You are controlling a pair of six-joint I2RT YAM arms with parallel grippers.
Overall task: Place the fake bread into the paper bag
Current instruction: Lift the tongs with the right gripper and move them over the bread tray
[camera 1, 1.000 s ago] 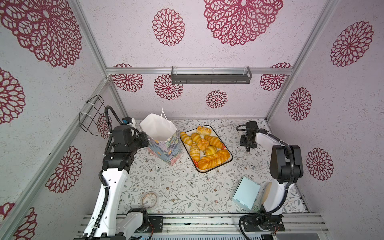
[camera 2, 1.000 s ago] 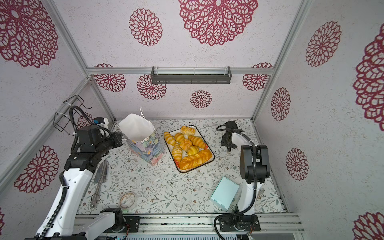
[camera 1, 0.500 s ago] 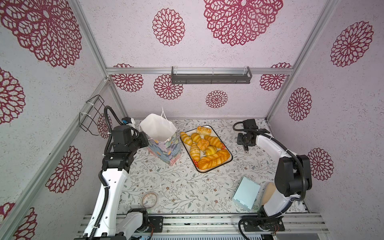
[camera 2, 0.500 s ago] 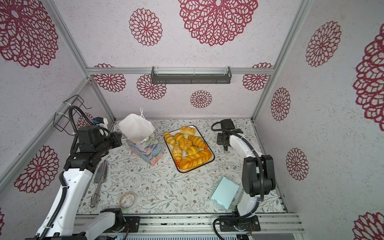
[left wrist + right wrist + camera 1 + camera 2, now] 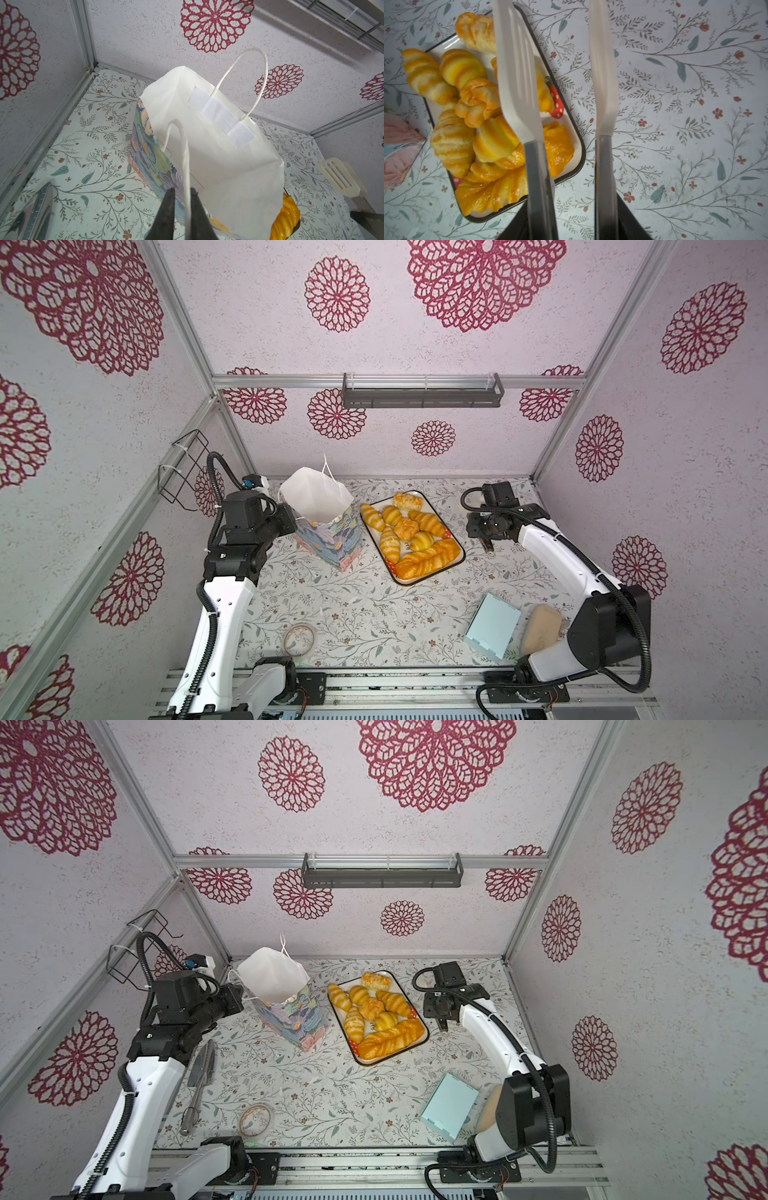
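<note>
The fake bread (image 5: 409,531) (image 5: 376,1011) lies heaped on a white tray (image 5: 415,583): several glossy croissants, buns and a long braided loaf (image 5: 492,191). The paper bag (image 5: 328,539) (image 5: 297,1017) stands open to the left of the tray, white inside (image 5: 218,166). My left gripper (image 5: 182,199) (image 5: 293,518) is at the bag's left rim, shut on its near string handle (image 5: 187,166). My right gripper (image 5: 571,207) (image 5: 486,541) hangs over the table just right of the tray, shut on white-tipped tongs (image 5: 517,72). The tongs stand spread with nothing between them, one blade over the tray's right edge.
A pale blue flat box (image 5: 492,626) and a beige pad (image 5: 540,628) lie at the front right. A tape ring (image 5: 298,639) sits front left, with metal utensils (image 5: 199,1073) near the left arm. A wire basket (image 5: 183,468) hangs on the left wall.
My right arm has unfolded and risen, carrying the tongs a little left and forward toward the tray. The left arm and the bag have not moved.
</note>
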